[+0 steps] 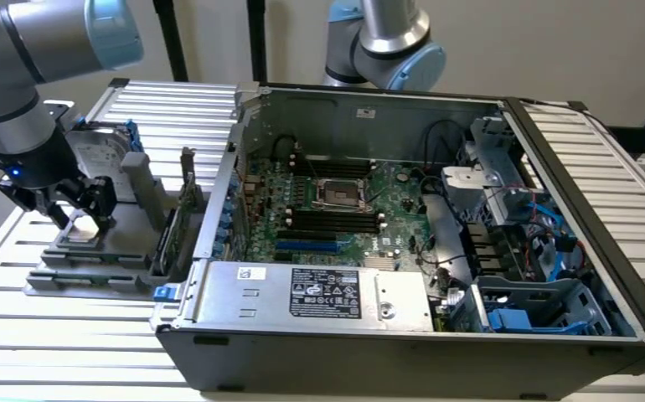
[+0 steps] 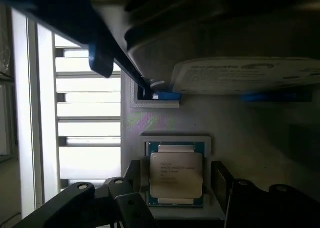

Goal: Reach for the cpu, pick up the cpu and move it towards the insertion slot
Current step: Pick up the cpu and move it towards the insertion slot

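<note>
On the slatted white table (image 1: 77, 368) sits the big black open computer case (image 1: 412, 251). Beside the case, on the grey parts tray (image 1: 88, 280), the black pincer (image 1: 82, 218) stands open astride the small silvery square cpu (image 2: 176, 174): reached, I'd say, not gripped, not lifted.

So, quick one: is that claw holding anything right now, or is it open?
Claw: open, straddling the cpu with a gap on each side; holding nothing.
</note>
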{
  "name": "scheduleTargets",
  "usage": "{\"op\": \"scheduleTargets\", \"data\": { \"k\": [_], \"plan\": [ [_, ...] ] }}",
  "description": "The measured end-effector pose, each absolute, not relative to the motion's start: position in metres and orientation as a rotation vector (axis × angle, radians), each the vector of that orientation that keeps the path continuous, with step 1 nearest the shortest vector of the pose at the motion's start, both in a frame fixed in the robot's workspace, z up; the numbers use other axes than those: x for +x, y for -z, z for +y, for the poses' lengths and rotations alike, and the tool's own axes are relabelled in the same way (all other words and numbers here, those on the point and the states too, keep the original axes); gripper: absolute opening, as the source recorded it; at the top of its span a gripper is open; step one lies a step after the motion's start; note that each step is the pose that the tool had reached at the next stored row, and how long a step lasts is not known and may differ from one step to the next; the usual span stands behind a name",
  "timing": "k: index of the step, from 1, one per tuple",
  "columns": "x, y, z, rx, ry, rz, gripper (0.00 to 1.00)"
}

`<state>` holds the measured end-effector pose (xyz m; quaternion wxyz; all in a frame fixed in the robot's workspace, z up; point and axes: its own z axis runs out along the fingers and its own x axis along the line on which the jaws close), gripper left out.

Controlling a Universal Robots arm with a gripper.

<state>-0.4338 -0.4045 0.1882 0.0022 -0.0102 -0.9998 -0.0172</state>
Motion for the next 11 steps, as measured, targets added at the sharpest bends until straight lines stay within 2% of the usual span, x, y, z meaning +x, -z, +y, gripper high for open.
{"op": "scheduleTargets", "data": {
  "k": [11],
  "plan": [
    [-0.4340,-0.1858,-0.4018,-0.032,0.022,-3.137,0.67]
  ]
}}
